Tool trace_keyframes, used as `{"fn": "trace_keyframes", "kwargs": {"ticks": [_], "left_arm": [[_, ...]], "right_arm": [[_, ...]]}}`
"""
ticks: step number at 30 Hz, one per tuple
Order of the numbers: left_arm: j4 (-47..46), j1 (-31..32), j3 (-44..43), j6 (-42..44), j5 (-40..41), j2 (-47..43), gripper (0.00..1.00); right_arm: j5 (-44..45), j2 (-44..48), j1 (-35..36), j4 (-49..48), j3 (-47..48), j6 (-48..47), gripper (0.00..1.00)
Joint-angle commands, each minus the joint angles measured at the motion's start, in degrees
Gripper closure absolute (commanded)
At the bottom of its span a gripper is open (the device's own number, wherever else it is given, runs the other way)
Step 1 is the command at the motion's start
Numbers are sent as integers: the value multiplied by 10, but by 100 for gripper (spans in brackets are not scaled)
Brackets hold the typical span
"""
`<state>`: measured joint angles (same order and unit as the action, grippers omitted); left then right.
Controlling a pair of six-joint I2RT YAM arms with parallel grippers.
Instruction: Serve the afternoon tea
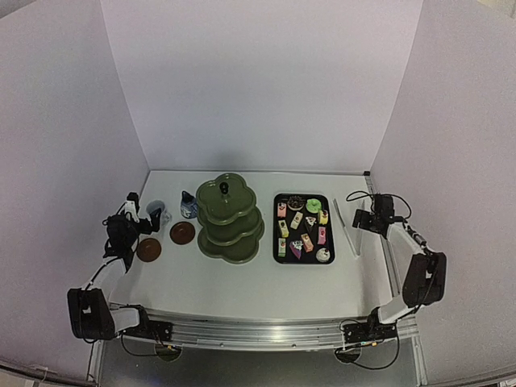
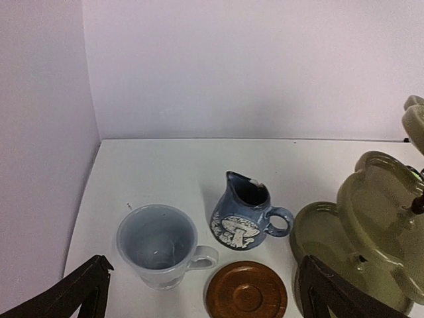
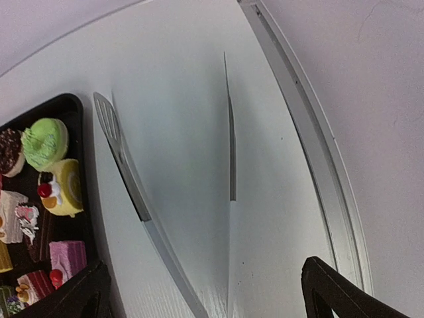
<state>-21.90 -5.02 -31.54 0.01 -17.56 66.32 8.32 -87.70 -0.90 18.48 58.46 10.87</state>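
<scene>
The dark green three-tier stand (image 1: 238, 205) rises at the table's middle with bare tiers. Several tiny colourful cakes (image 1: 297, 222) lie on the black tray (image 1: 276, 242) to its right. At the left stand a white mug (image 1: 156, 212), a small blue-and-white pot (image 1: 189, 205) and two brown coasters (image 1: 182, 233) (image 1: 149, 249). My left gripper (image 1: 133, 214) hovers open near them; in the left wrist view the mug (image 2: 159, 242), the pot (image 2: 244, 215) and one coaster (image 2: 246, 291) lie ahead of its spread fingers (image 2: 86, 288). My right gripper (image 1: 364, 219) is open above the table at the right.
Metal tongs (image 1: 347, 226) lie between the tray and the right rail; in the right wrist view the tongs (image 3: 132, 179) stretch ahead of my right gripper (image 3: 205, 285), beside the tray's wall (image 3: 88, 199). White walls close in the back and sides.
</scene>
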Motion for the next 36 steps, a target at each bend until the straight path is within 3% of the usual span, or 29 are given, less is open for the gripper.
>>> {"fn": "trace_keyframes", "kwargs": {"ticks": [1, 4, 19, 30, 36], "left_arm": [[90, 9, -67, -21, -51, -3, 0], [99, 12, -75, -29, -64, 0, 0], [81, 17, -80, 14, -61, 24, 0], [75, 17, -83, 31, -57, 32, 0], [66, 17, -83, 45, -49, 38, 0]], "right_arm": [[-10, -87, 6, 191, 76, 2, 2], [-19, -129, 6, 235, 122, -7, 2], [-49, -246, 6, 249, 184, -57, 2], [-44, -303, 6, 248, 206, -58, 20], [-25, -314, 24, 247, 203, -59, 24]]}}
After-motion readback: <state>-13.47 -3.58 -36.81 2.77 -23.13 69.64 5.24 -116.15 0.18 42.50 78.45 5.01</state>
